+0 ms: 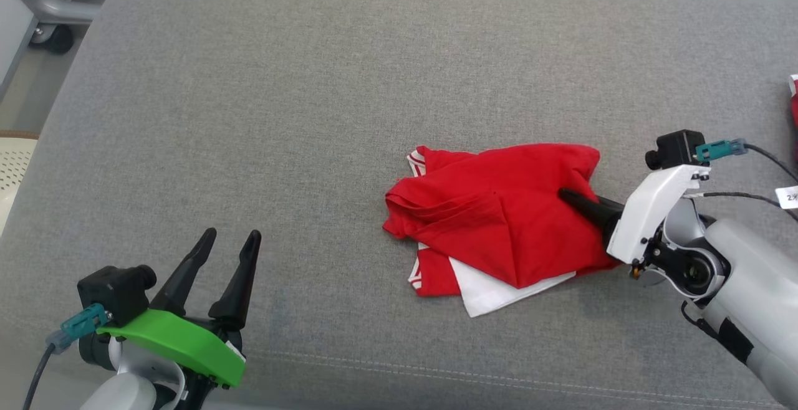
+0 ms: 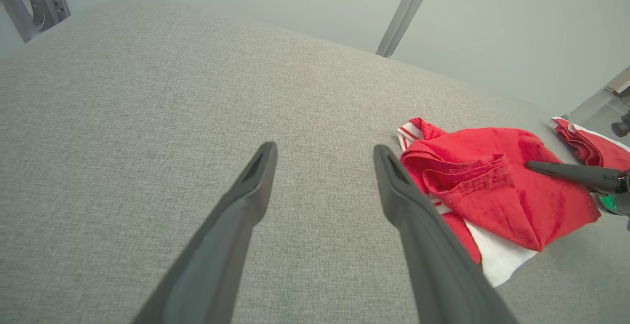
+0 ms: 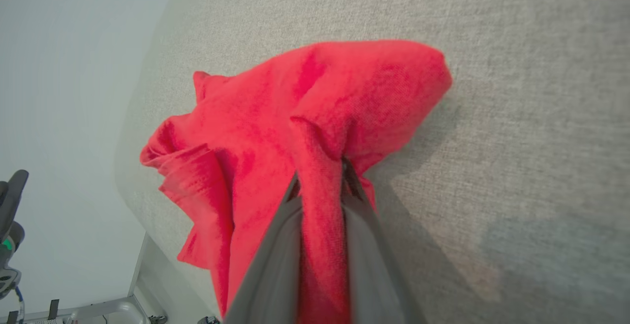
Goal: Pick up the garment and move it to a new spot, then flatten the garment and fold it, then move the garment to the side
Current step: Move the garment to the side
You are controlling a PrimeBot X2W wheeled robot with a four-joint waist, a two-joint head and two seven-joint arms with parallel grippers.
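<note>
Red garment (image 1: 499, 210) lies crumpled on the grey cushion (image 1: 249, 117), right of the middle in the head view, with a white part showing under its near edge. The right tool (image 3: 320, 166) has its 2 fingers pressed together on a raised ridge of the red cloth. In the right wrist view the fabric is pinched between them, so I judge that the grip is made. The rest of the garment rests on the cushion and is not yet lifted. The left tool (image 1: 232, 235) hovers wide open at the lower left, well apart from the garment, and holds nothing.

I judge this is step 1 of the task: picking up the garment to carry it to a new spot. The next move calls for raising the right arm until the cloth comes free of the cushion, then carrying it toward the bare area on the left. Only 1 thin fold is pinched, so it may slip in a quick lift. Another red piece (image 1: 793, 104) lies at the right edge.
</note>
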